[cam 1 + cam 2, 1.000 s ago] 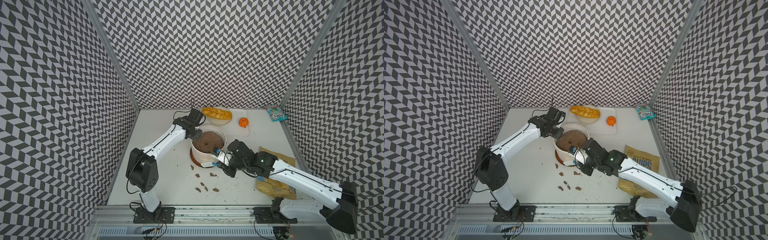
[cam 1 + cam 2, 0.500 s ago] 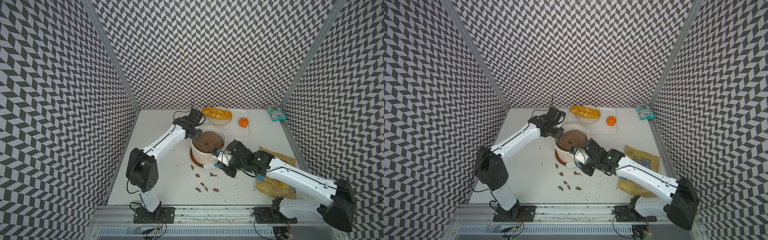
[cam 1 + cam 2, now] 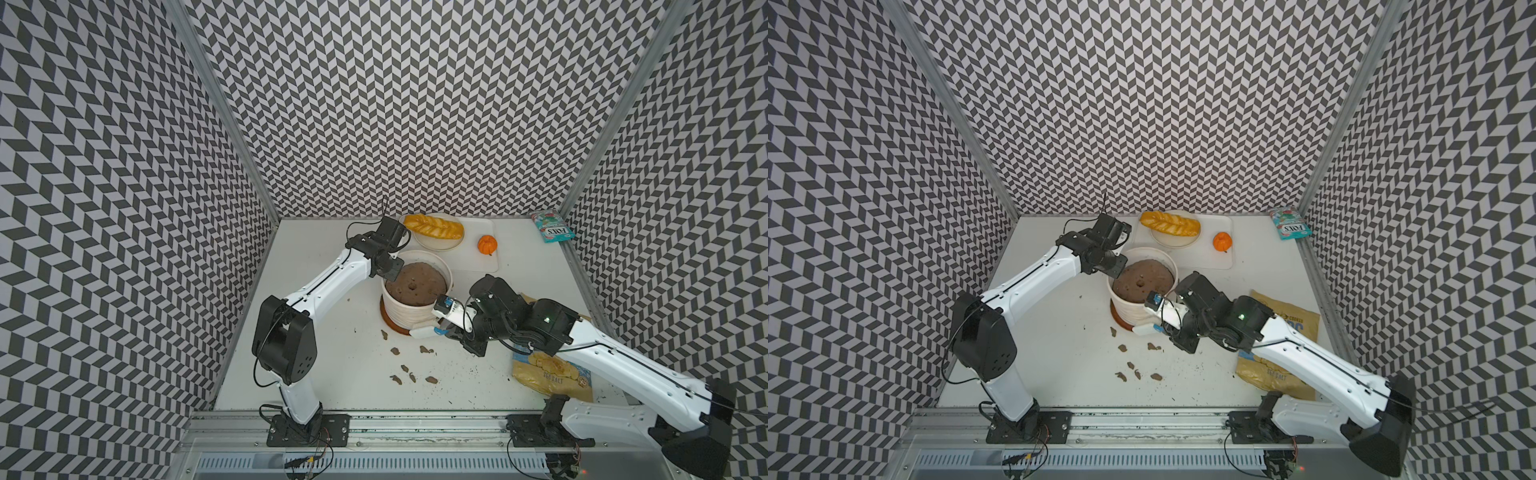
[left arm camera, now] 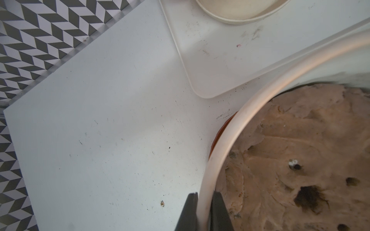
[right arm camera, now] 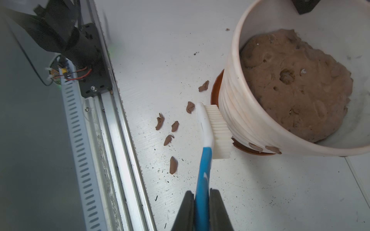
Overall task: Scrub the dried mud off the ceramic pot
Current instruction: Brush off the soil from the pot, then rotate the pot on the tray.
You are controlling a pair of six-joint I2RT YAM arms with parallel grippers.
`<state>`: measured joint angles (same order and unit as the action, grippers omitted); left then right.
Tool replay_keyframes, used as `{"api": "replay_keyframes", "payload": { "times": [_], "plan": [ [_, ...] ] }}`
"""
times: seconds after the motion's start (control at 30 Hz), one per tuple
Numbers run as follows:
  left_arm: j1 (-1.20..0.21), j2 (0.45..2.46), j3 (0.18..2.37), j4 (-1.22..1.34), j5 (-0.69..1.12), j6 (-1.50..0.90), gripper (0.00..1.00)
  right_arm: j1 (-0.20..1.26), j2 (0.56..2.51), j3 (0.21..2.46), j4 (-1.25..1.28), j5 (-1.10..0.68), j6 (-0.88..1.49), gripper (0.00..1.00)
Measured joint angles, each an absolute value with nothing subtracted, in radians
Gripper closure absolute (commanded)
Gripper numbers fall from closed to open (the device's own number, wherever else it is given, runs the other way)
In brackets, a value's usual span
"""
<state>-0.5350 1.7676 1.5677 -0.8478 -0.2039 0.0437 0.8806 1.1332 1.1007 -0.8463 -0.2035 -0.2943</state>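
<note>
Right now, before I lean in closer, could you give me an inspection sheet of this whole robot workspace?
Surface: white table, strewn with fallen mud flakes and fine black specks.
Job's things: ceramic pot upright on a brown saucer, soil inside; two dried mud patches on its lower wall; brush bristles against the wall.
Clutter: bread on a plate and a small orange fruit, both on a white board; chip bag; candy packet.
Grippers: left gripper shut on the pot's rim; right gripper shut on the brush handle.
Cables: thin wires, red among them, at the front rail.
Surroundings: chevron-patterned walls.
</note>
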Motion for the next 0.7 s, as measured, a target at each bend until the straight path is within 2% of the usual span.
{"api": "replay_keyframes", "payload": {
  "times": [0.7],
  "plan": [
    [-0.493, 1.803, 1.590, -0.762, -0.014, 0.417, 1.00, 0.852, 1.151, 1.003, -0.503, -0.464, -0.300, 1.00]
  ]
}}
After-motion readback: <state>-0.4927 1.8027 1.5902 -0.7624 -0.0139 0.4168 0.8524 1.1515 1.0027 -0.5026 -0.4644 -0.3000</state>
